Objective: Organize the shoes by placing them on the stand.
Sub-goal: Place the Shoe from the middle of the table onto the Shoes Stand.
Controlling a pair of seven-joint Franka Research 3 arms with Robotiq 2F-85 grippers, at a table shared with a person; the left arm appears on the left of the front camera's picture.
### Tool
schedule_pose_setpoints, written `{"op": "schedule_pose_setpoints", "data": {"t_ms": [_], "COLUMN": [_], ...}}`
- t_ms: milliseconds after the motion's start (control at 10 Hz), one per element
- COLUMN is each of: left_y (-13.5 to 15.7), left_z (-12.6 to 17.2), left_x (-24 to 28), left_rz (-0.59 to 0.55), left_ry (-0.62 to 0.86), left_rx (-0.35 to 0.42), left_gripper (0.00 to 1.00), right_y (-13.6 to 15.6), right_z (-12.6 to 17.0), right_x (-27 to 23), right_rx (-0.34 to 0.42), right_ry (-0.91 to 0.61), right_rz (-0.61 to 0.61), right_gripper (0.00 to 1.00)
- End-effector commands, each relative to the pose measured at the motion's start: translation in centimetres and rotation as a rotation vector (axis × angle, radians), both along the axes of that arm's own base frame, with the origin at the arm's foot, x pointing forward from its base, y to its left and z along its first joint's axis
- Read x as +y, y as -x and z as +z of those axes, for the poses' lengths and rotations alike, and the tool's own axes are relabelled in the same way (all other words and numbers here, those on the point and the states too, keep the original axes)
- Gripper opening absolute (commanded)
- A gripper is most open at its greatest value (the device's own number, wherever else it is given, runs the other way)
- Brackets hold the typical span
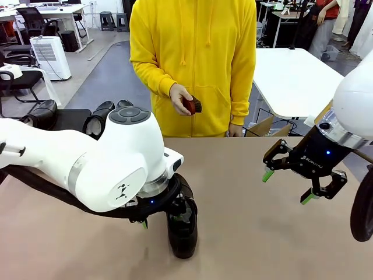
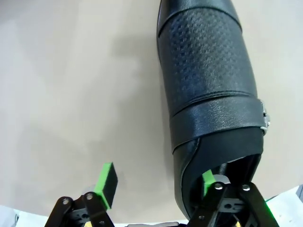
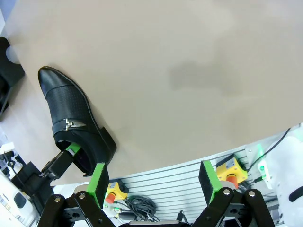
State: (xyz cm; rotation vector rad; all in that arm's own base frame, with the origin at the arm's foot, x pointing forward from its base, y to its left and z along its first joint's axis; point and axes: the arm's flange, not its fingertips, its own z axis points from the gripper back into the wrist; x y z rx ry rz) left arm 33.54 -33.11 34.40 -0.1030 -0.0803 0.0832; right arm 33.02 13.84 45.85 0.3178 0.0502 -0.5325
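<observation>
A glossy black shoe with a perforated top and a side buckle stands on the tan table, toe away from the robot's side. My left gripper is down at its heel end. In the left wrist view the shoe has one green pad inside its opening and the other pad outside, a wide gap off its side: open. My right gripper hovers open above the table's right part, holding nothing. Three more shoes sit on the black stand at the far left.
A person in a yellow hoodie stands at the far side holding a small reddish-brown brush. In the right wrist view, the shoe lies left of the open right gripper, above the table's near edge with yellow switch boxes.
</observation>
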Motion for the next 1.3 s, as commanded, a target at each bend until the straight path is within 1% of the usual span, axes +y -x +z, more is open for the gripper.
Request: {"op": "schedule_pose_setpoints", "data": {"t_ms": [0, 100, 200, 300, 500, 800, 900, 1000, 1100, 1200], "left_y": [-0.3, -0.2, 0.0, 0.2, 0.3, 0.2, 0.1, 0.0, 0.6, 1.7], "left_z": [-0.4, -0.5, -0.7, -0.6, -0.1, 0.0, -0.2, -0.1, 1.6, 5.1], "left_x": [-0.8, -1.2, -2.0, -2.3, -2.6, -2.2, -1.9, -1.3, -0.5, 0.9], "left_rz": [-0.011, -0.025, -0.044, -0.057, -0.069, -0.067, -0.069, -0.102, -0.208, -0.279], "left_ry": [-0.019, -0.006, -0.007, -0.009, -0.010, -0.028, -0.054, -0.064, -0.054, 0.024], "left_rx": [0.019, 0.009, 0.017, 0.010, 0.003, 0.005, 0.035, 0.088, 0.164, 0.156], "left_gripper": [0.51, 0.31, 0.12, 0.00, 0.00, 0.00, 0.00, 0.00, 0.00, 0.00], "right_y": [-0.2, -0.2, -0.2, -0.2, -0.2, -0.2, -0.2, -0.2, -0.2, -0.2], "right_z": [0.3, 0.3, 0.3, 0.3, 0.3, 0.3, 0.3, 0.3, 0.3, 0.3], "right_x": [-0.2, -0.2, -0.2, -0.2, -0.2, -0.2, -0.2, -0.2, -0.2, -0.2], "right_rx": [-0.003, -0.003, -0.003, -0.003, -0.003, -0.003, -0.003, -0.003, -0.003, -0.003], "right_ry": [0.002, 0.002, 0.002, 0.002, 0.002, 0.002, 0.002, 0.002, 0.002, 0.002], "right_rz": [0.015, 0.015, 0.015, 0.015, 0.015, 0.015, 0.015, 0.015, 0.015, 0.015], "right_gripper": [1.00, 1.00, 1.00, 1.00, 1.00, 1.00, 1.00, 1.00, 1.00, 1.00]}}
